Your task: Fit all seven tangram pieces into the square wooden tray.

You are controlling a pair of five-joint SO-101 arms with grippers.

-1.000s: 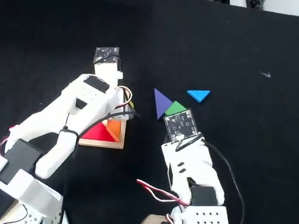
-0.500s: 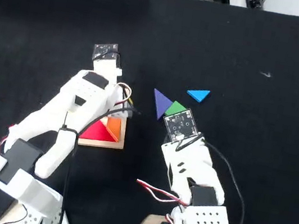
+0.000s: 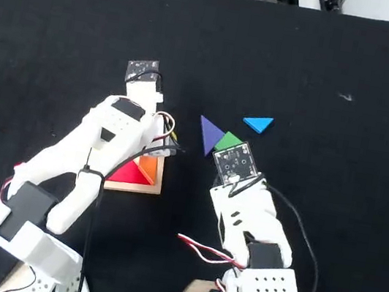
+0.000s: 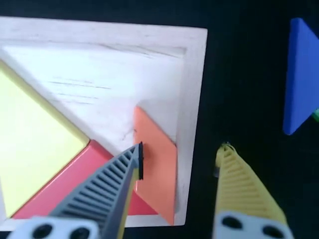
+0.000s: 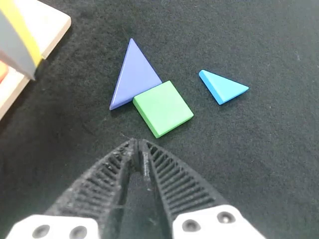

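Observation:
The square wooden tray (image 4: pixel 192 89) holds a yellow triangle (image 4: pixel 35 144), a red triangle (image 4: pixel 75 179) and an orange parallelogram (image 4: pixel 157 169) against its side wall. My left gripper (image 4: pixel 182 149) hangs open just above that corner, its grey finger over the orange piece and its yellow finger outside the rim. In the high view the left arm covers most of the tray (image 3: pixel 133 183). My right gripper (image 5: pixel 137 145) is shut with nothing in it, just short of the green square (image 5: pixel 163 108), which touches the purple triangle (image 5: pixel 133 74). A light blue triangle (image 5: pixel 223 87) lies apart.
All lies on a black cloth. The purple triangle (image 3: pixel 209 133), green square (image 3: pixel 229 139) and light blue triangle (image 3: pixel 259 124) lie to the right of the tray, in front of the right arm. Loose cables trail by both arm bases.
The left arm's wrist has shifted slightly over the tray and come back. The right arm and the loose pieces have not moved.

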